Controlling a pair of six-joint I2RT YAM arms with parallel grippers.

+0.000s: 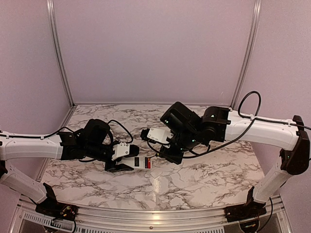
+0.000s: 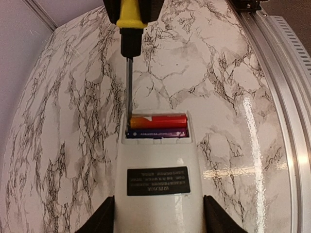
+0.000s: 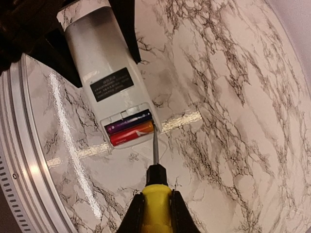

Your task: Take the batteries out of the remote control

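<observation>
Marble-look table; white remote control held above it.

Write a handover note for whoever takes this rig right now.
Left gripper: shut on the remote control, labelled back facing up.
Right gripper: shut on the yellow-handled screwdriver, with its tip at one end of the red battery.
Batteries: the red battery and the dark battery lie side by side in the remote's compartment.
Done: the compartment is uncovered and the tool is in place.
Left: pry out both batteries; neither is out yet.
</observation>
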